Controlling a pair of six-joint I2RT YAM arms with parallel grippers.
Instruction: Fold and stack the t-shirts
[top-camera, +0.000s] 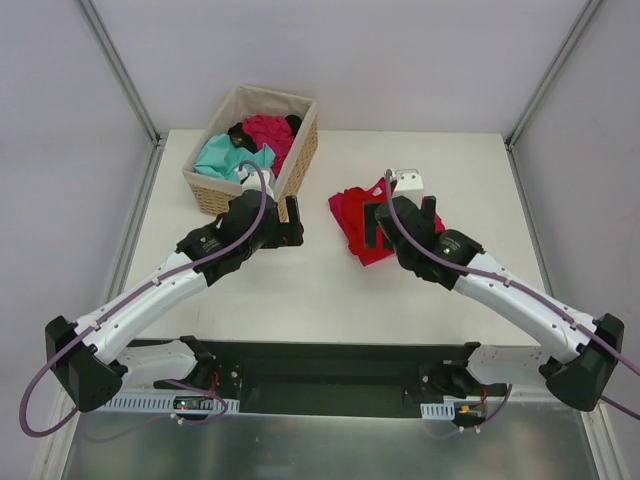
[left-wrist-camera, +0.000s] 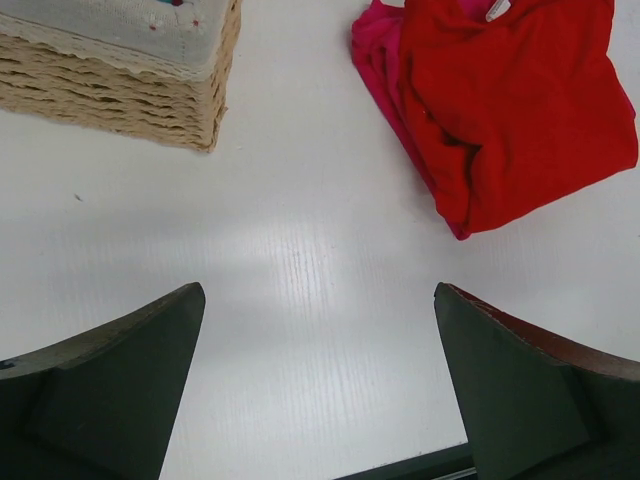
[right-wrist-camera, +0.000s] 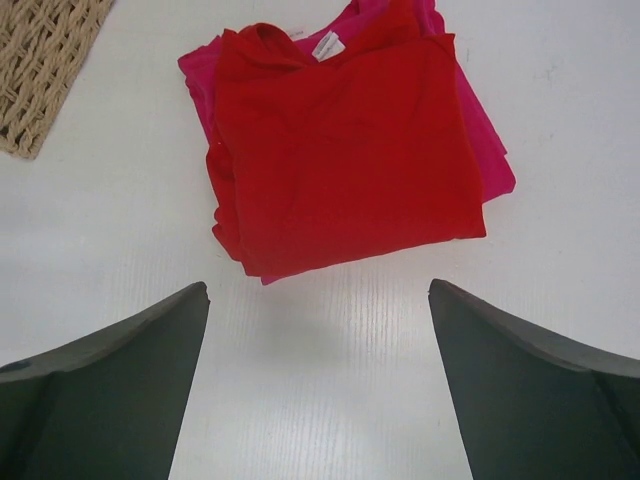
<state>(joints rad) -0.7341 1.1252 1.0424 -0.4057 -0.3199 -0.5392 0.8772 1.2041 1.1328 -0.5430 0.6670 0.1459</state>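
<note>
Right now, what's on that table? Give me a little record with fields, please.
red shirt: folded, lying on top of pink shirt
basket: holds crumpled teal shirt and magenta cloth
left gripper: open, empty, over table between basket and red shirt
right gripper: open, empty, by the red shirt

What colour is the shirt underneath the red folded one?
Magenta-pink shirt, clearest in the right wrist view.

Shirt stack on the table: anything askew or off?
Slightly. The red t-shirt sits offset on the magenta-pink t-shirt, whose edges poke out on both sides in the right wrist view; the red one's left edge is bunched.
</note>
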